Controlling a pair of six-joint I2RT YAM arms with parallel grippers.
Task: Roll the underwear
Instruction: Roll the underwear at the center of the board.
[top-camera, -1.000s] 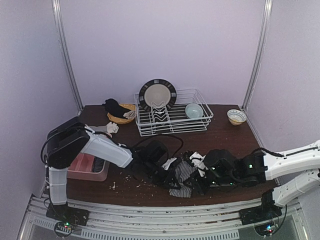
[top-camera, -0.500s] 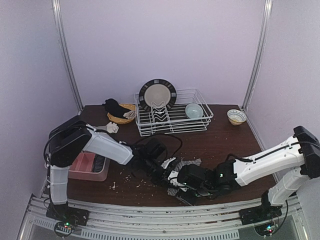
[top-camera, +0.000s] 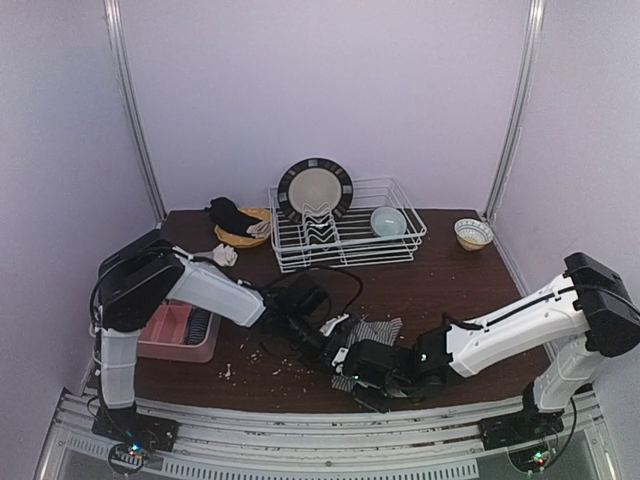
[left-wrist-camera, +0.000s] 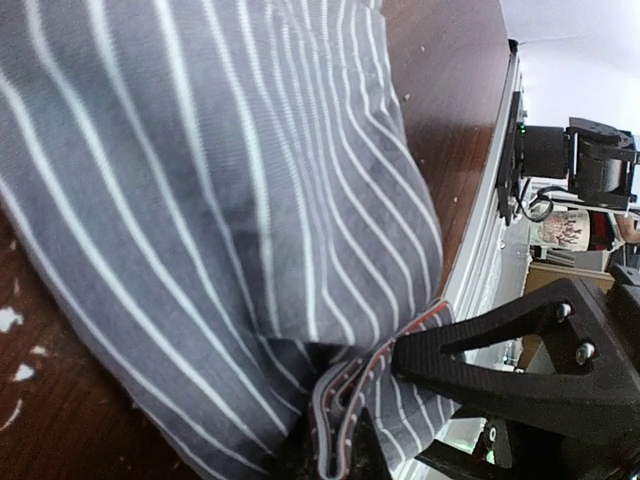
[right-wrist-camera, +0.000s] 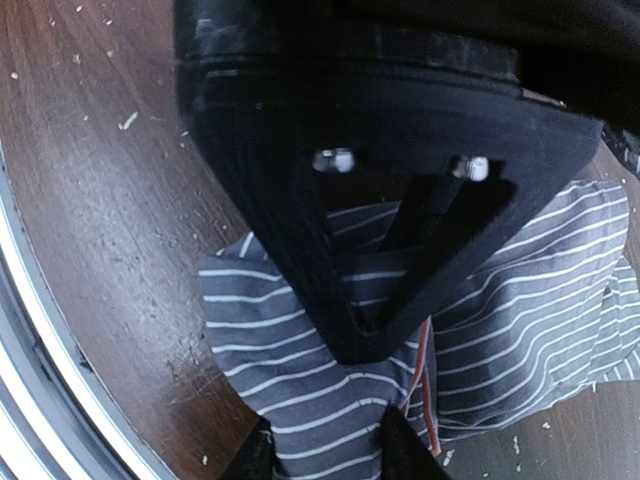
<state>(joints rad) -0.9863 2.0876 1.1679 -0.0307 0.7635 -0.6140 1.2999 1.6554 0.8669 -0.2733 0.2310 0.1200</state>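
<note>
Near the front edge of the table, roughly midway between the two arms, the grey striped underwear now lies lower and flatter than a second ago. Then it was bunched up between the two tools; now one flap has spread toward the far right. No roll shows in it yet. The red-trimmed waistband is doubled over where the tools meet, and the rest is a loose, creased sheet.

The left tool has stayed at the cloth's left edge with its fingers pressed together. Its own camera shows the waistband gathered right at the tips, so it looks clamped on that edge. The right tool is what has moved. Its arm has swung in from the right side to the near side of the garment. It now sits low over the near edge with its fingers apart, and the striped fabric lies between them rather than pinched. The two tools are very close, one's finger filling much of the other's view.

By my reading, the cloth has been let down and the right tool is seeking a fresh hold, so rolling has barely begun. The crowded tools are the likeliest hazard. Pale crumbs dot the table left of the cloth.
</note>
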